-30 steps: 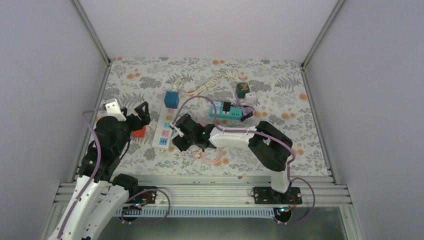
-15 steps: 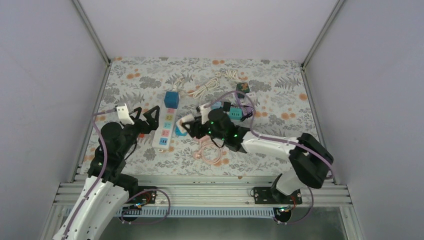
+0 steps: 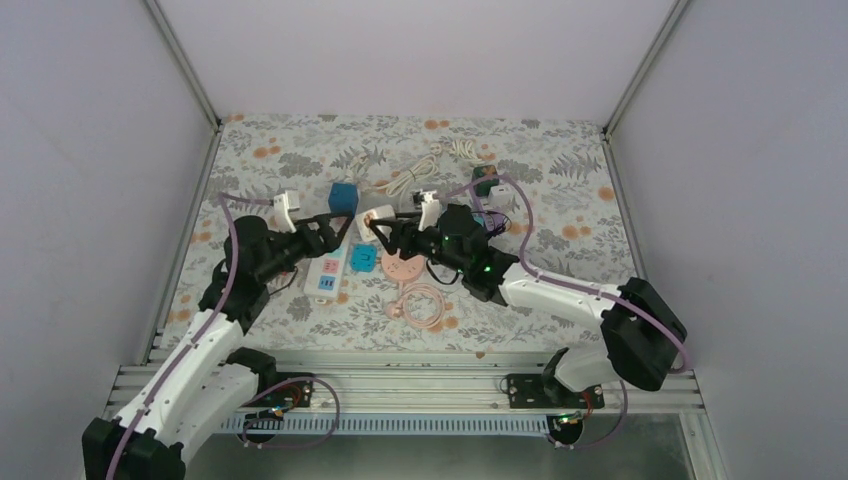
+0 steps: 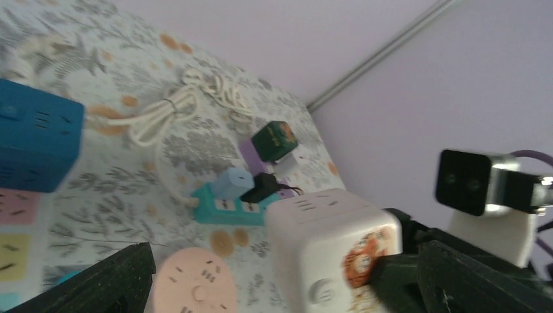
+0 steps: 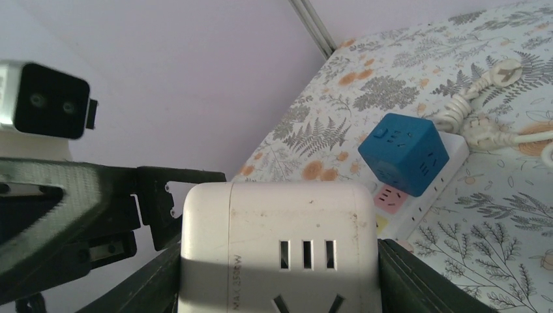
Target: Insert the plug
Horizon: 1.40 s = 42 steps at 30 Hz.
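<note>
**Overhead view, left to right.** My left gripper (image 3: 333, 227), jaws spread and holding nothing, points rightward at the white cube adapter (image 4: 329, 248). The adapter hangs in the air just beside the gripper's tips. In the left wrist view it sits ahead of the open jaws and touches neither. Beneath lies the white power strip (image 3: 330, 264), a flat glossy bar with pastel socket panels. Its long axis runs from the near edge toward the far wall, and a blue cube (image 3: 343, 198) is seated at its far end. The adapter is smooth hard plastic with rounded corners, slightly scuffed. It has slotted sockets on one face and an orange sticker on another; its prongs are not in view. My right gripper (image 3: 384, 229) is clamped on it from the right. Further right, a pink round socket disc (image 3: 403, 266) and a teal strip (image 4: 228, 207) rest on the floral cloth (image 3: 560, 200). I judge the left arm to be nearer the white strip. The coming move therefore turns on the short rightward gap between the open left jaws and the adapter.
</note>
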Tool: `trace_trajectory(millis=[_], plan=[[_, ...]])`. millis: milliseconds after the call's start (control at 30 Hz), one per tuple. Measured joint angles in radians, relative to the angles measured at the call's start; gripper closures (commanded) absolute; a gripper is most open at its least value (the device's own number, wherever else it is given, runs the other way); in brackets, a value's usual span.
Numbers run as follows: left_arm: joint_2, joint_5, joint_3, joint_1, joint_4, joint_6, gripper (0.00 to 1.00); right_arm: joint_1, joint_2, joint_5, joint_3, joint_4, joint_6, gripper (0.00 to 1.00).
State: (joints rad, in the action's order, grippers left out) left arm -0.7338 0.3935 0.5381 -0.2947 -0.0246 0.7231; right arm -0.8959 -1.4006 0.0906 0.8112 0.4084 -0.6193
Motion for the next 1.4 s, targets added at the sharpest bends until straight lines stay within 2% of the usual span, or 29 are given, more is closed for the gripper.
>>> trace_trajectory(millis=[133,367,667,767,833,933,967,1133,1300,1400], plan=[[-0.047,0.087,-0.005,-0.005,0.075,0.104,0.00,-0.015,-0.026,-0.010,0.002,-0.006,0.035,0.44],[-0.177,0.150,-0.005,-0.045,0.102,0.237,0.03,-0.048,-0.079,-0.022,0.031,-0.014,0.153,0.45],[-0.252,0.129,0.038,-0.074,0.049,0.260,0.38,-0.053,-0.123,-0.055,0.064,-0.029,0.249,0.44],[-0.263,0.113,0.047,-0.072,0.031,0.254,0.47,-0.053,-0.127,-0.057,0.065,-0.035,0.267,0.41],[-0.266,0.113,0.055,-0.073,0.019,0.242,0.52,-0.052,-0.127,-0.055,0.065,-0.035,0.271,0.33],[-0.275,0.107,0.075,-0.073,-0.005,0.203,0.54,-0.051,-0.124,-0.045,0.065,-0.037,0.294,0.03],[-0.280,0.096,0.084,-0.077,-0.016,0.185,0.54,-0.052,-0.122,-0.040,0.064,-0.039,0.303,0.00],[-0.322,0.073,0.182,-0.087,-0.149,0.020,0.54,-0.048,-0.048,0.014,0.003,-0.035,0.465,0.00],[-0.367,0.065,0.294,-0.087,-0.302,-0.143,0.54,-0.030,0.095,0.092,-0.120,0.032,0.706,0.00],[-0.405,0.094,0.360,-0.088,-0.400,-0.244,0.54,-0.022,0.112,0.135,-0.152,0.081,0.868,0.00]])
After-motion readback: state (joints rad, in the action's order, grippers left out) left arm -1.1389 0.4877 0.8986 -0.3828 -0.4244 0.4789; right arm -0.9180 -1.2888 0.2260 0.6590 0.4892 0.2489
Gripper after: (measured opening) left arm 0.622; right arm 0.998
